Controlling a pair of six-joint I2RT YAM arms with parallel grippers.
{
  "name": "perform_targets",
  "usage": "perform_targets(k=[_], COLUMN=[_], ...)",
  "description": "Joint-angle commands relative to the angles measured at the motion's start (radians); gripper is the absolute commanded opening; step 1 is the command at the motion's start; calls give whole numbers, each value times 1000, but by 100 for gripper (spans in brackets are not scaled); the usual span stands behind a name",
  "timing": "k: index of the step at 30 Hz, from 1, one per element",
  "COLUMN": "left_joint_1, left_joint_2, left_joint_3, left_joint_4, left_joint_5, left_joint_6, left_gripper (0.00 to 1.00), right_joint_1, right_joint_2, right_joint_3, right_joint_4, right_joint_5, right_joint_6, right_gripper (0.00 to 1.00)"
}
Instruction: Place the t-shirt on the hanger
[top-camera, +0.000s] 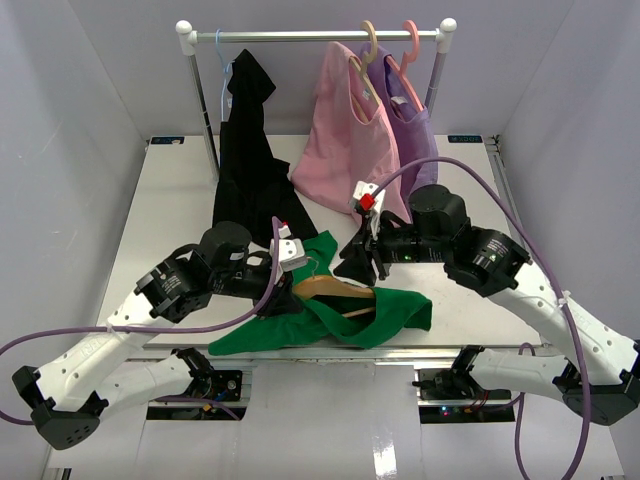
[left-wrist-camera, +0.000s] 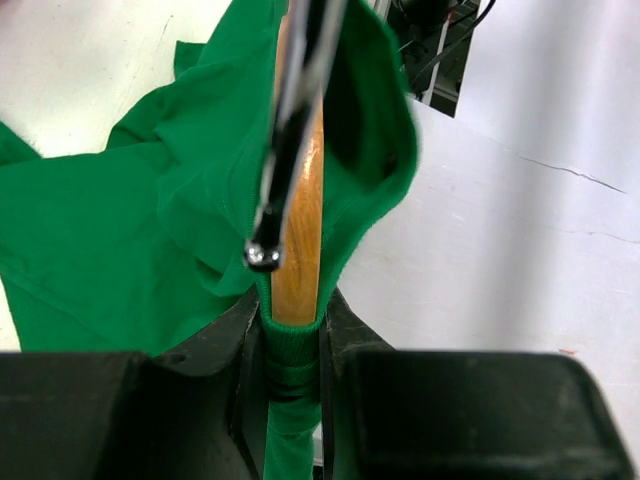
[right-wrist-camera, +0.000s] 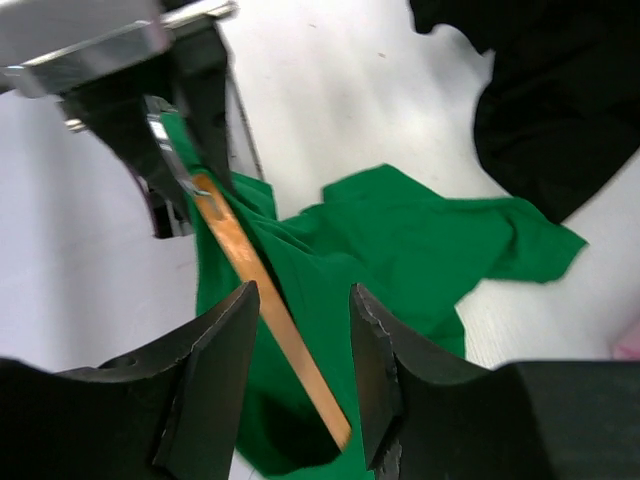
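The green t-shirt (top-camera: 340, 318) lies bunched near the table's front edge. The wooden hanger (top-camera: 335, 290) is partly inside it, one arm poking out of the fabric. My left gripper (top-camera: 300, 262) is shut on the shirt's ribbed collar (left-wrist-camera: 292, 345) with the hanger's wood (left-wrist-camera: 298, 240) pinched inside it; the metal hook (left-wrist-camera: 290, 120) runs above the wood. My right gripper (top-camera: 356, 262) is open and hovers above the shirt. In the right wrist view its jaws (right-wrist-camera: 304, 295) straddle the hanger arm (right-wrist-camera: 270, 300) without touching, with the t-shirt (right-wrist-camera: 400, 240) below.
A clothes rail (top-camera: 315, 36) stands at the back with a black garment (top-camera: 250, 150), a pink shirt (top-camera: 345, 130) and a purple shirt (top-camera: 415, 130) hanging from it. The black garment trails onto the table (top-camera: 170, 200) just behind the green shirt. The front table edge is close.
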Motion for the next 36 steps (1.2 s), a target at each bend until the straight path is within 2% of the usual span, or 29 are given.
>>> perform_targets(k=[1,5,11,15,19,23,28,30,36], left_joint_1=[5,4,3,5,4,4,3,5,4], left_joint_2=[-15,-8,-40,-50,-60,-65,-92,-100,-99], left_joint_3=[16,15,6,16,30,73,163,192,196], left_joint_4=[70,77,118,122,108,31,-65,-88,-129], left_joint_5=[54,68,104,111,68,-100,-300,-327,-395], left_joint_6=[-20,-22,-35,-41,-55,-84,-117,-125,-125], left_gripper=[0,0,0,0,0,0,16,24,34], right_joint_1=[56,110,135,137,135,135,132,133,133], right_joint_2=[13,38,77,73,51,6,-9,-9,-13], right_joint_3=[-17,-34,-100,-138,-154,-129,-62,-48,-47], right_joint_4=[106,130,184,224,234,188,78,59,30], right_joint_5=[-122,-87,-69,-61,-21,71,117,119,117], right_joint_6=[-52,-67,-76,-68,-55,-44,-48,-48,-57], right_gripper=[51,54,53,38,8,8,8,8,8])
